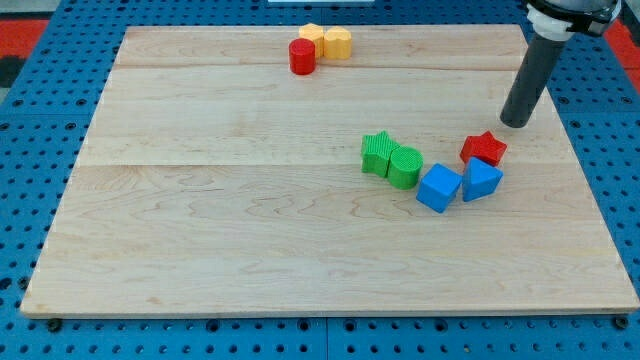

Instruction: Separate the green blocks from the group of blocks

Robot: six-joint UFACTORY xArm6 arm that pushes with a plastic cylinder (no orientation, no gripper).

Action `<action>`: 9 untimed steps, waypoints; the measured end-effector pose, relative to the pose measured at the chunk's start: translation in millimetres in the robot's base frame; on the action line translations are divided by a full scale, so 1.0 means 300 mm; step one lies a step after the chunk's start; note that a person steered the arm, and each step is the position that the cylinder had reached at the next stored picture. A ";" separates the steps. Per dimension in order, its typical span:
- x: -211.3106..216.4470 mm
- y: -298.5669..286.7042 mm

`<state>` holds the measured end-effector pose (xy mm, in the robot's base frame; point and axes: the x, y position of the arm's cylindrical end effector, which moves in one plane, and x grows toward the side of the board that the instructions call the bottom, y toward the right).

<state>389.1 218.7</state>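
A green star block (377, 152) and a green cylinder (405, 166) touch each other right of the board's middle. Just to the cylinder's right lies a blue cube (439, 187), then a blue wedge-like block (482, 181), with a red star-like block (484, 149) above it. The five form one loose curved group. My tip (515, 123) rests on the board at the view's upper right, a little above and to the right of the red block, apart from it and well to the right of the green blocks.
A red cylinder (302, 56) and two yellow blocks (313, 38) (338, 43) cluster near the board's top edge. The wooden board (200, 220) lies on a blue pegboard table (30, 150).
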 end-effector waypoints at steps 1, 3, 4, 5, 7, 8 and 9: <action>0.080 -0.054; 0.131 0.170; 0.393 0.142; 0.523 -0.098; 0.312 -0.272; 0.216 -0.293; 0.164 -0.517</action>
<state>438.2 63.5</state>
